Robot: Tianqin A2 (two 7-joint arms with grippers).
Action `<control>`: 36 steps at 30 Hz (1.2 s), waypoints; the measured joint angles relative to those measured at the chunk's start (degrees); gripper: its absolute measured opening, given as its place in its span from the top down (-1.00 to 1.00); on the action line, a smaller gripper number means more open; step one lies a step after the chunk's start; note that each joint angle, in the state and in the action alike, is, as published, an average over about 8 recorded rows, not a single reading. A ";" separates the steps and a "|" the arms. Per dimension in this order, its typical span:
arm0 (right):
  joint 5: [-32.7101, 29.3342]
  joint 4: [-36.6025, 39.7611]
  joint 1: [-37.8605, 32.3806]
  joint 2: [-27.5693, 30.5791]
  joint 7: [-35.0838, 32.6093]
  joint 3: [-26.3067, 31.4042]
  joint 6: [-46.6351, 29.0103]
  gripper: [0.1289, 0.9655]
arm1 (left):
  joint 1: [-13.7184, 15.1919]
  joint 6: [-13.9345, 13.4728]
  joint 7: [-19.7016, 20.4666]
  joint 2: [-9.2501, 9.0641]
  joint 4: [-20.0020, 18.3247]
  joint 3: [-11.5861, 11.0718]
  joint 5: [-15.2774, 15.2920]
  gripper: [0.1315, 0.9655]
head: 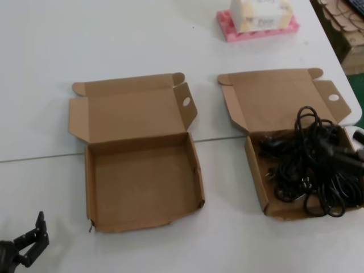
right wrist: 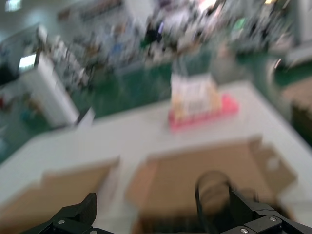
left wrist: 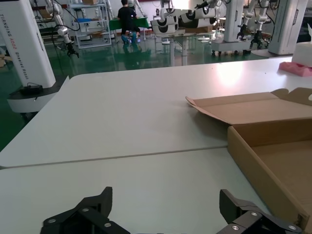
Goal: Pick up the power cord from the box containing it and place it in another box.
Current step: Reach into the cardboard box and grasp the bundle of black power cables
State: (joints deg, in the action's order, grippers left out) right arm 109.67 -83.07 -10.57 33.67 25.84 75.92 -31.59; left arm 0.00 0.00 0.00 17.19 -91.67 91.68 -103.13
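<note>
**Cord not yet gripped, right gripper over its box**

Cord (head: pixel 310 170) pickup is the step in hand, and nothing has been lifted so far.

Nearest, by the table's (head: pixel 45 68) near-left corner, the left gripper (head: pixel 34 239) hangs well above the surface with its fingers spread and nothing between them. It is well apart from both boxes.

Next out, near the middle of the table, the empty box (head: pixel 89 187) lies open. It has a bare floor and a bent near wall, and it is where the cord is to go.

Toward the right edge, the cord box (head: pixel 257 182) holds the cord as a loose black tangle. The tangle fills most of the floor and is heaped against the box's right wall.

The right gripper (right wrist: pixel 163 209) is over this box with its fingers wide apart. One cord loop (right wrist: pixel 196 195) stands up in the gap, and nothing is clamped.

The next move, as I judge it, is to come down around that loop or a thicker bundle, close, and lift high enough to clear the wall. The gripper would then carry the cord toward the left edge to the empty box. Trailing loops may snag the wall.

The bulk of the tangle seems to run near to far, and loops rise over the far wall onto the lid. Which way the plug ends point I cannot tell.

Farthest, by the far edge, sits a pink block (head: pixel 227 28).
</note>
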 joint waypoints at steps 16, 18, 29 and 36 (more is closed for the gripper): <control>-16.39 26.30 -17.72 1.19 0.00 1.24 -21.95 -0.99 | 0.00 0.00 0.00 0.00 0.00 0.00 0.00 -0.08; -17.29 27.85 -19.12 0.89 0.00 2.46 -21.22 -0.98 | 0.00 0.00 0.00 0.00 0.00 0.00 0.00 0.04; -18.64 32.48 -23.27 0.08 0.00 6.22 -17.78 -0.79 | 0.00 0.00 0.00 0.00 0.00 0.00 0.01 0.57; -18.80 33.39 -23.67 0.58 0.00 7.27 -16.00 -0.55 | 0.00 0.00 0.01 0.00 0.00 0.00 0.01 0.77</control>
State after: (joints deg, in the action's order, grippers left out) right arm 90.87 -49.67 -34.24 34.25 25.84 83.19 -47.59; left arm 0.00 0.00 0.01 17.19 -91.67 91.68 -103.12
